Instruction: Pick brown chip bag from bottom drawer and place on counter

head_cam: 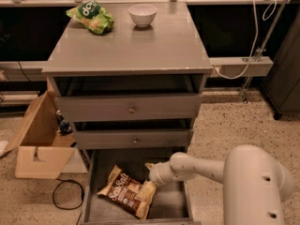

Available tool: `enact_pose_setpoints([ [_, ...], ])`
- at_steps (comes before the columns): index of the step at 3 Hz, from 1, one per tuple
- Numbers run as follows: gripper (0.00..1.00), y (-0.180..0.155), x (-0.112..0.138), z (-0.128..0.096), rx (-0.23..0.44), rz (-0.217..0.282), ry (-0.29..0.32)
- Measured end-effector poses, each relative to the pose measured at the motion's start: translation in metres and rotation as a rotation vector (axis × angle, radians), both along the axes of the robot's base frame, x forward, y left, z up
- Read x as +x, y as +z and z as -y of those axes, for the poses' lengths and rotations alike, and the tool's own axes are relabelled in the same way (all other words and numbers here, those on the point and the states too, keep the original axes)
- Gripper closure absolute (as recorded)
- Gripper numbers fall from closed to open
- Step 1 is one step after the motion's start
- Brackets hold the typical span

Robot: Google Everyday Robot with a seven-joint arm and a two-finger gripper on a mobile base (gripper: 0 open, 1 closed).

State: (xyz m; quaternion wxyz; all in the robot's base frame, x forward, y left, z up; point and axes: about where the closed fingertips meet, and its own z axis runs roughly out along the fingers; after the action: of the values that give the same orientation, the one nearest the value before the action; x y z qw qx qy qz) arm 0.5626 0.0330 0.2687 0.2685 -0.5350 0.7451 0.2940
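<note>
The brown chip bag [124, 195] lies flat on the floor of the open bottom drawer [171, 206], its white "Sea Salt" lettering facing up. My gripper [152, 175] reaches into the drawer from the right. It is above the bag's tan right end, still on its way down to it. My white arm [255, 182] fills the lower right of the camera view. The grey counter [136, 48] tops the cabinet above.
A green chip bag [91, 16] and a white bowl [142, 14] stand at the back of the counter. The two upper drawers [131, 109] are pushed in. A cardboard box [36, 144] and a black cable loop [65, 197] lie on the floor at the left.
</note>
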Motion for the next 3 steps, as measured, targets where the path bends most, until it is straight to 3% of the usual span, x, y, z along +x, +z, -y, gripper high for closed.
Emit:
enact_pose_setpoints([
  [2,0.0,-0.097,0.008,-0.03,-0.05,-0.006,0.017],
  [3,0.0,-0.121,0.01,-0.036,-0.054,-0.022,0.019],
])
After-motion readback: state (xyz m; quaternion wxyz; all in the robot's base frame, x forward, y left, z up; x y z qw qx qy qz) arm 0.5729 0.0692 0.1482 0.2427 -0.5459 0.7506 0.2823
